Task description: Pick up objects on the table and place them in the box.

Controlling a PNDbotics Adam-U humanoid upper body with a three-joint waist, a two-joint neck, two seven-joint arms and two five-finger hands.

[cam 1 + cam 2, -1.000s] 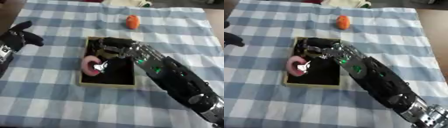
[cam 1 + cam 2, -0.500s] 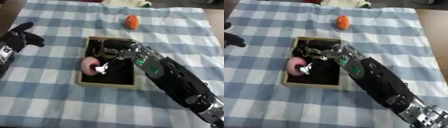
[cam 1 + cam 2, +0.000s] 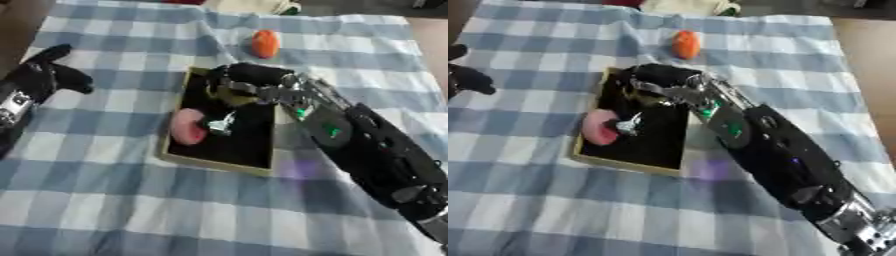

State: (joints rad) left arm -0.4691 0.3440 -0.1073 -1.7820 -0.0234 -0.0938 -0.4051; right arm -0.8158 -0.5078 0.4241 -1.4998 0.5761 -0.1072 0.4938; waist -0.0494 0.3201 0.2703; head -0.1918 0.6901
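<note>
Left robot hand (image 3: 39,80): idle at left edge, fingers relaxed, nothing held. Box (image 3: 220,165), black-lined: pink ball (image 3: 187,126) and small silvery item (image 3: 220,125) inside; right robot hand (image 3: 241,82) over far end, fingers curled, contents unclear—best opened low, then lifted straight. Orange object (image 3: 265,43) waits beyond on blue-checked cloth (image 3: 122,210) covering worktop.

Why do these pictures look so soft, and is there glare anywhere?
Left eye view: everything is softly blurred, the right hand a dark mass over the box; no glare. Right eye view: equally soft; the box's black interior hides detail, and only a small shiny thing glints.
</note>
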